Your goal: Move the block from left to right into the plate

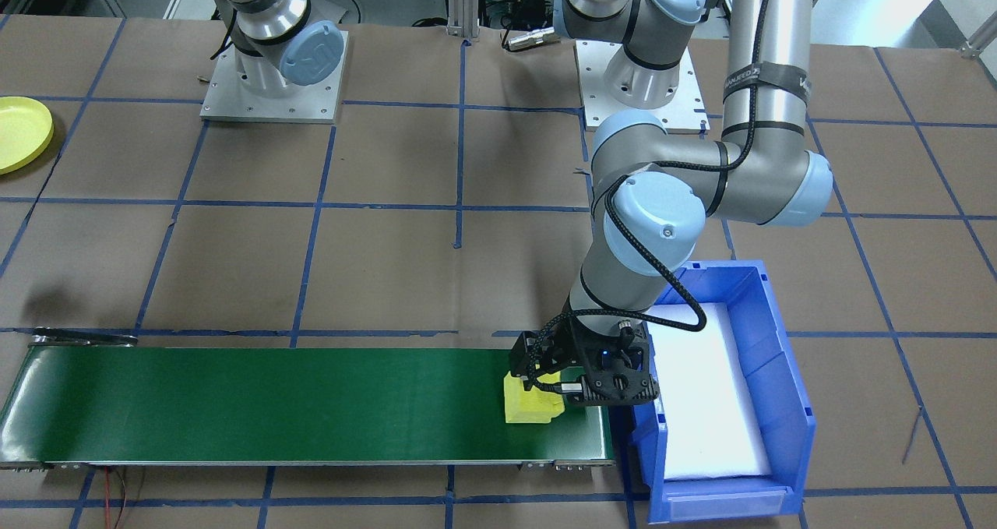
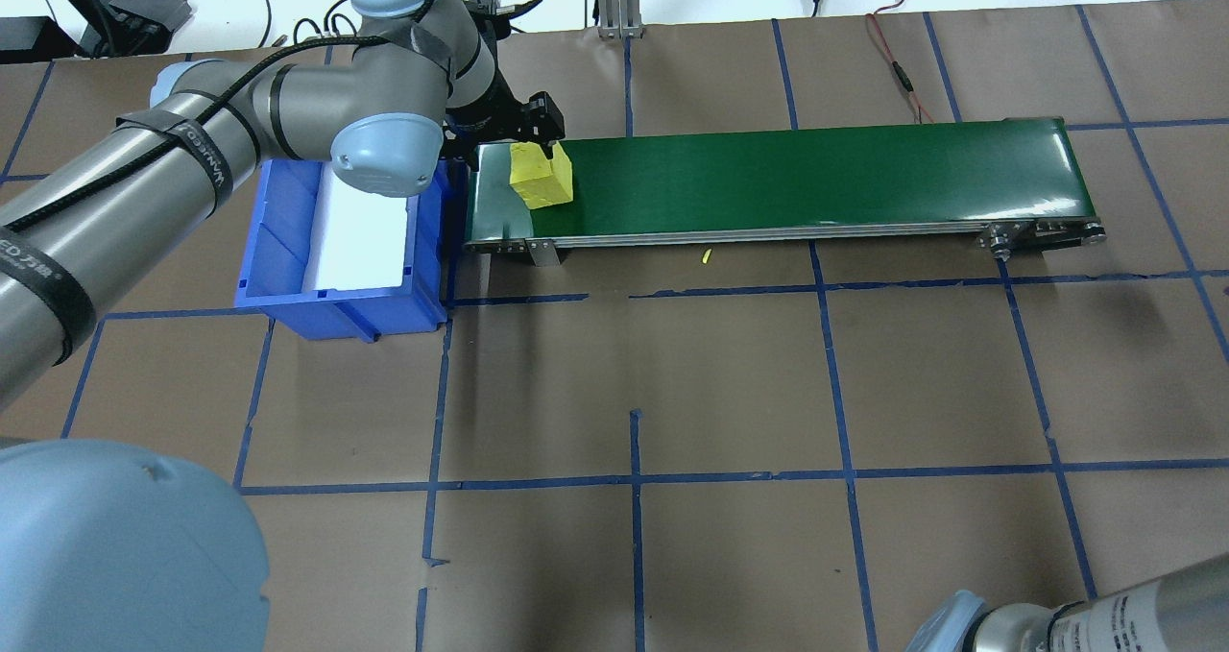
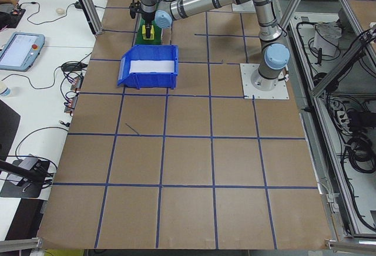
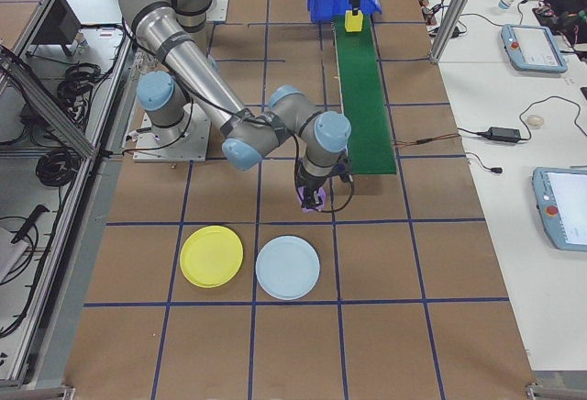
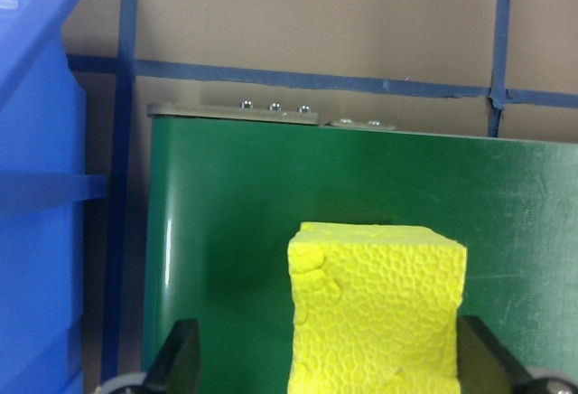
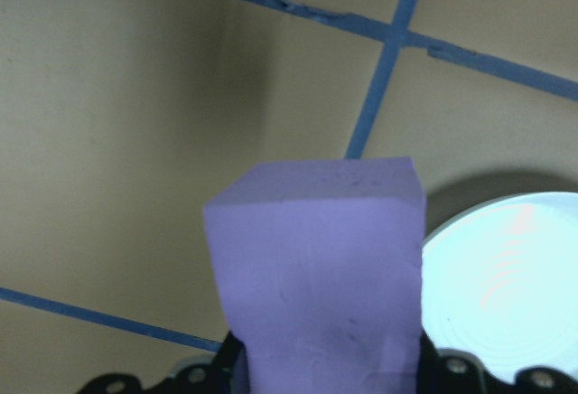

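The left gripper point(image 1: 539, 382) is straddling the yellow block point(image 5: 377, 314) with its jaws standing apart. One finger point(image 5: 179, 360) is showing clear green between itself and the foam. The other is sitting just beside the opposite face, and whether it is touching cannot be told. The block is resting on the conveyor belt point(image 1: 273, 404), at the end next to the blue bin point(image 1: 767, 357).

Hazard one: any sideways motion of this arm while withdrawing is likely to catch the near face and tip or skew the block. It could even be nudged off the belt end towards the bin.

The right gripper point(image 4: 314, 202) is clamping a purple block point(image 6: 321, 272) by one end, with most of the foam projecting beyond the pads. It is hanging over bare table near the belt's far end.

Hazard two: soft foam held this way may be pivoting in the grip.

Hazard three: a pale blue plate point(image 6: 501, 272) is lying closer to the gripper than the yellow plate point(image 4: 212, 256) beside it — an early release would be landing the block on the wrong plate or on its rim.
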`<state>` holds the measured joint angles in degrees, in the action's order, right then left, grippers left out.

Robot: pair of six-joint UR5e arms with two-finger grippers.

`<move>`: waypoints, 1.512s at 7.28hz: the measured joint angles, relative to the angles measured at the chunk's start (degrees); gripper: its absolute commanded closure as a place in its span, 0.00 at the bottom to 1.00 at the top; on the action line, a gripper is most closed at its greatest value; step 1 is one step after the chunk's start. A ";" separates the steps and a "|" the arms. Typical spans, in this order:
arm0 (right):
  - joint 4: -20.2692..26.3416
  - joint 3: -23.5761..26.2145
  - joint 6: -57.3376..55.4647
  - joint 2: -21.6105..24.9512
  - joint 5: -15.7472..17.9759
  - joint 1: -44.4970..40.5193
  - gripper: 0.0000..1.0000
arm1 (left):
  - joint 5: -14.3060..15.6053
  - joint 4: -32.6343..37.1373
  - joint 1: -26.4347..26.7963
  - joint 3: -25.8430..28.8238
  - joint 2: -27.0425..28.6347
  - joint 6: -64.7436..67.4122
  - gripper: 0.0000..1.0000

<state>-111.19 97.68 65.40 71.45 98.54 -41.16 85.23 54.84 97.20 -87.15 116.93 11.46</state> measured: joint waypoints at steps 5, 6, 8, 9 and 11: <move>-11.68 -0.81 17.97 -7.36 -0.83 10.14 0.00 | 0.46 0.62 -0.02 -0.30 -2.45 0.72 0.00; -12.04 -0.82 19.97 -7.77 -1.47 11.16 0.00 | 0.51 0.96 -0.08 -0.61 -3.11 0.74 0.00; -12.10 -0.60 20.20 -7.44 -1.71 11.79 0.00 | 0.55 1.75 -0.33 -0.73 -4.81 0.70 0.00; -11.80 -0.53 18.67 -6.80 -2.08 11.70 0.00 | 0.57 2.01 -0.42 -0.79 -5.54 0.68 0.00; -9.41 -0.50 13.00 -3.50 -2.48 9.77 0.00 | 0.63 2.60 -0.52 -0.92 -6.90 0.72 0.00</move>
<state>-120.60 97.19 78.40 67.95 96.06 -31.39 85.86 57.44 96.68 -88.08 110.04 12.19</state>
